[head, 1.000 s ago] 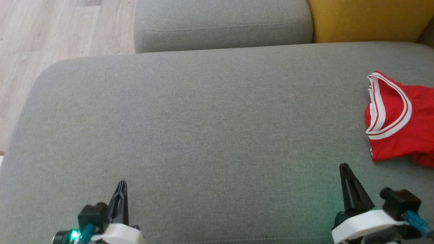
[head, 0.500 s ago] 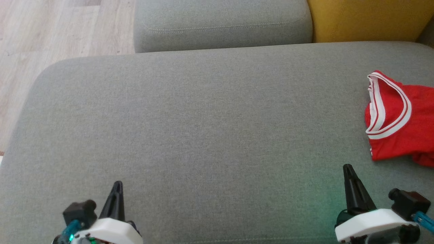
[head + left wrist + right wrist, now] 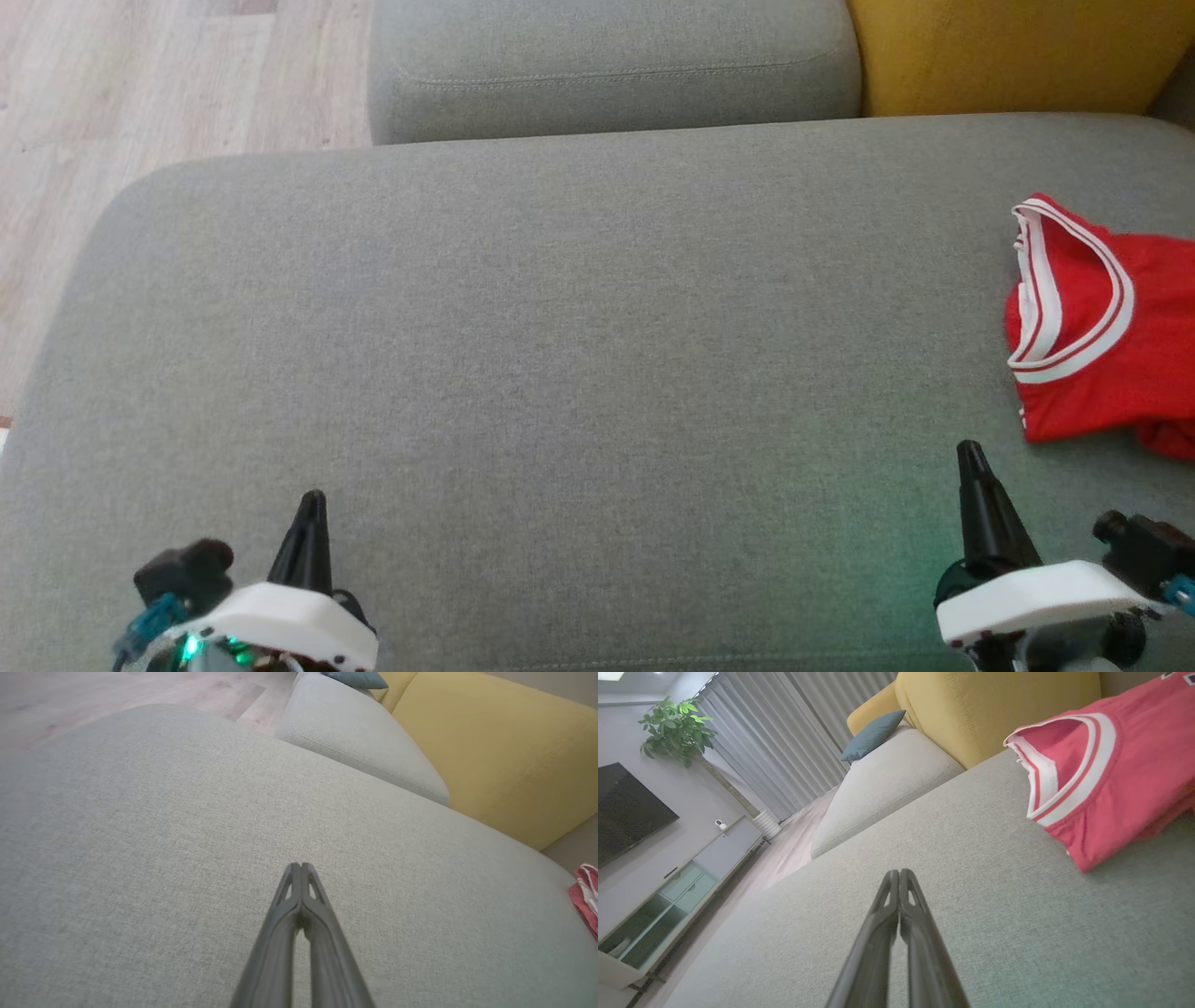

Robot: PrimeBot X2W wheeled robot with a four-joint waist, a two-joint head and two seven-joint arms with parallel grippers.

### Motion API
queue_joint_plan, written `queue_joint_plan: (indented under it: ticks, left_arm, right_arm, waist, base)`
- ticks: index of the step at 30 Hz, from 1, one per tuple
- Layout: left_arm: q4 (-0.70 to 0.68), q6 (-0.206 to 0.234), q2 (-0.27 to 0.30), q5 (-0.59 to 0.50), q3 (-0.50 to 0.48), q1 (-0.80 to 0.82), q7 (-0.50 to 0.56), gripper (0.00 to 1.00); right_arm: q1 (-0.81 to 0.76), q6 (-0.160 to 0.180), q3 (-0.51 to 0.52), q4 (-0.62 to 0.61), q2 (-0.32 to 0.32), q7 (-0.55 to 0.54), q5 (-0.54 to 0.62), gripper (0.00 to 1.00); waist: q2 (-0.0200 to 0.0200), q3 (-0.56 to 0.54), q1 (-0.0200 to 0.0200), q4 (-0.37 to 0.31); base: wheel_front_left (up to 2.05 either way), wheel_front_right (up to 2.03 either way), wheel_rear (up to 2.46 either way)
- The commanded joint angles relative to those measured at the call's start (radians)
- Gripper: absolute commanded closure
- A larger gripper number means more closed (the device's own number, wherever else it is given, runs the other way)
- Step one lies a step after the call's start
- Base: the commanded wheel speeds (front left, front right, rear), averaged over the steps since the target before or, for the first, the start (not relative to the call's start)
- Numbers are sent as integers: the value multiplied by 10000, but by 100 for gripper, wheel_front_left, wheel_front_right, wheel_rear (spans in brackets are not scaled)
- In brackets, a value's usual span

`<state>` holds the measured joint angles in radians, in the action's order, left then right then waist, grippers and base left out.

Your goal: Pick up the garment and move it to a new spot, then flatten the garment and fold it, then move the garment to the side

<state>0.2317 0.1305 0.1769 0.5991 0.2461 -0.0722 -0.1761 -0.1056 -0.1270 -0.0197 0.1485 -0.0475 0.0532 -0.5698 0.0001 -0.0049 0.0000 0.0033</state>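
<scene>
The left jaws are pressed together and hold nothing. The right jaws are pressed together too, and they are empty as well. Both sit low over the grey sofa seat, well apart from each other. The red jersey with white trim lies near the right jaws, at the right side of the seat, and nothing touches it. It looks folded into a small bundle, though part of it is cut off. I think the moving, flattening and folding are done, with little or nothing left.
</scene>
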Motion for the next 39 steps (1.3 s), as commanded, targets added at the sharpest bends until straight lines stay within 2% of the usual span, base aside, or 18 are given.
queue_joint_plan:
  ticks: [1, 39]
  left_arm:
    - [-255, -98, 15, 336, -279, 584, 69, 100]
    - [-117, -1132, -387, 4493, -1471, 1065, 1090, 100]
  right_arm:
    - [492, -12, 30, -242, -193, -36, -390, 100]
    - [1148, -22, 345, 239, -284, -528, -4685, 100]
  waist:
    - [-1, 2, 0, 0]
    - [-1, 35, 0, -14]
  base:
    - [0, 0, 0]
    - [0, 0, 0]
